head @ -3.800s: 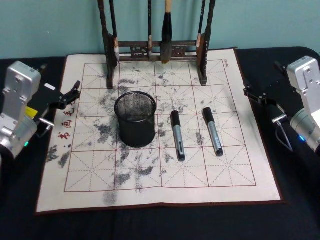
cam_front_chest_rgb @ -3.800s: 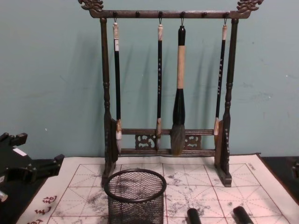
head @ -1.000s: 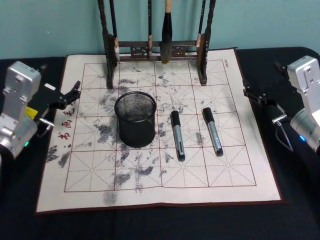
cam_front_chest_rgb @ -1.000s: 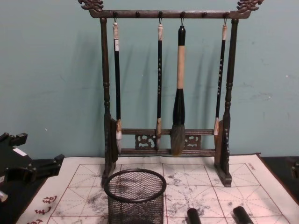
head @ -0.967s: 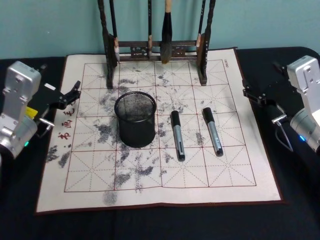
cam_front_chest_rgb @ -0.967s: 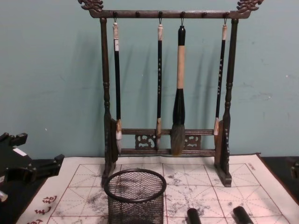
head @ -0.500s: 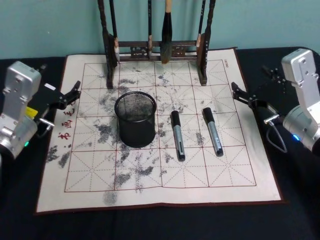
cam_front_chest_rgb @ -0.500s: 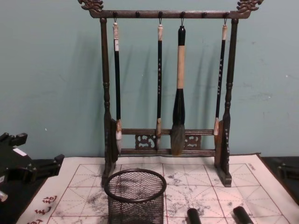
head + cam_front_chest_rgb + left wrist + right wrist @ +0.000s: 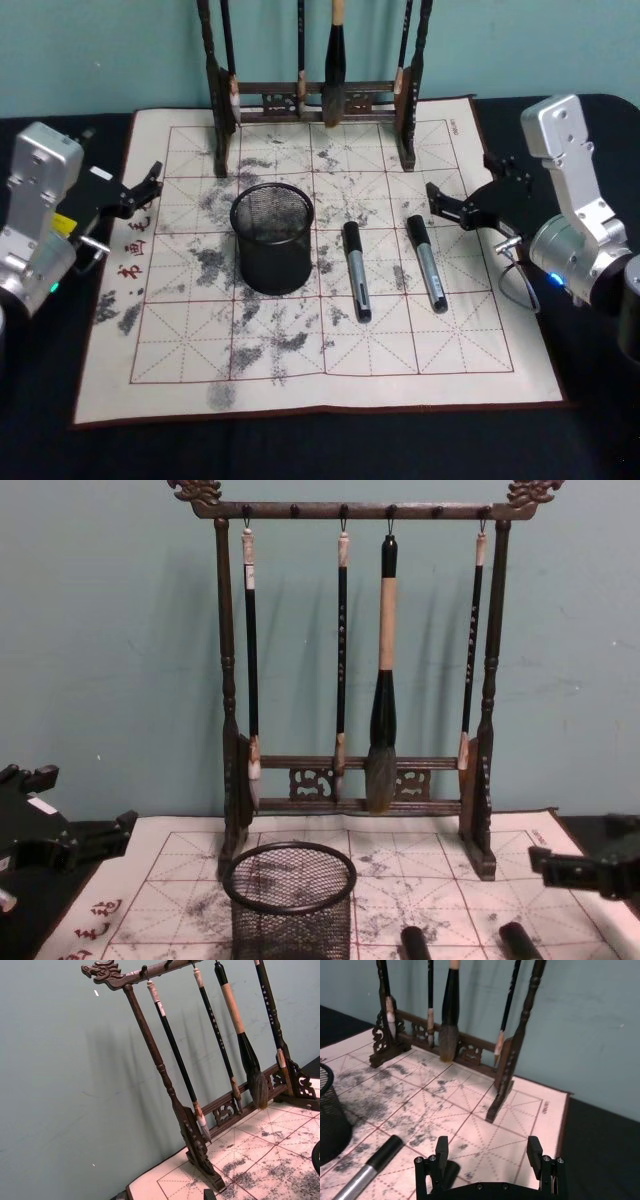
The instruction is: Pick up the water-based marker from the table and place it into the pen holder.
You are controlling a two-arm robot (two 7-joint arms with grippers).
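Two black-capped silver markers lie side by side on the white mat (image 9: 330, 360), one (image 9: 356, 270) just right of the pen holder and one (image 9: 426, 263) further right; their caps show in the chest view (image 9: 415, 942) (image 9: 520, 940). The pen holder (image 9: 271, 237) (image 9: 290, 900), a black mesh cup, stands upright left of them. My right gripper (image 9: 468, 185) (image 9: 488, 1152) (image 9: 590, 870) hovers open over the mat's right part, just right of the right marker's cap, holding nothing. A marker (image 9: 370, 1170) and the holder's wall (image 9: 330, 1125) lie ahead of it. My left gripper (image 9: 140, 188) (image 9: 70, 830) rests open at the mat's left edge.
A tall dark wooden rack (image 9: 315, 95) (image 9: 360, 680) (image 9: 190, 1125) hung with several brushes stands along the back of the mat. Dark tabletop (image 9: 320, 440) surrounds the mat. The front strip of the mat is bare apart from ink smudges.
My right arm has swung in from the right side onto the mat, toward the right marker. The left arm, markers and holder have not moved.
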